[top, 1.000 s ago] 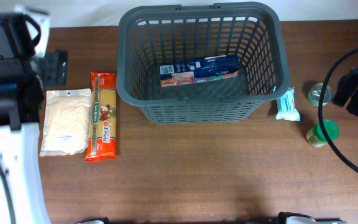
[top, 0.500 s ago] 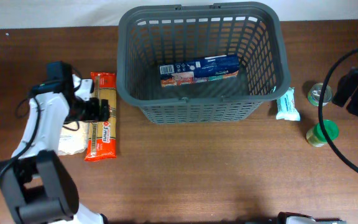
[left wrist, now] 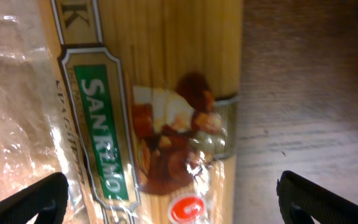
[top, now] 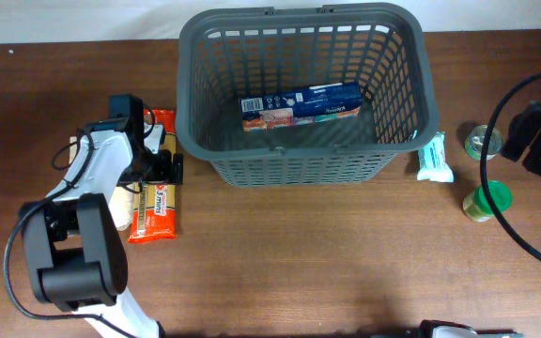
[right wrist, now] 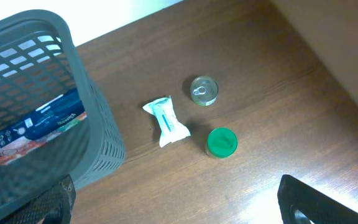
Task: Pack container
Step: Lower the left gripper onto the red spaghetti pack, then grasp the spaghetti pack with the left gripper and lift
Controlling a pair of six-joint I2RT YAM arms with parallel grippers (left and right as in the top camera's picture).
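Observation:
The container, a dark grey slotted basket (top: 299, 15), stands at the back centre with a blue box (top: 301, 105) lying inside. My left gripper (top: 161, 161) is open and low over a red-and-yellow spaghetti pack (top: 155, 205) just left of the basket. In the left wrist view the pack (left wrist: 166, 106) fills the gap between the open fingers (left wrist: 173, 205), which do not touch it. My right gripper (top: 533, 136) is open and empty at the right edge. Its wrist view shows the basket (right wrist: 73, 62) and wood between the fingers (right wrist: 179, 205).
A clear bag of pale powder (top: 120, 208) lies left of the spaghetti, partly under my left arm, and shows in the left wrist view (left wrist: 11, 124). Right of the basket lie a teal-and-white packet (top: 434, 158), a tin can (top: 484, 143) and a green-lidded jar (top: 487, 201).
My left arm has swung in from the far left and moved right over the spaghetti pack. The right arm and the groceries have not moved.

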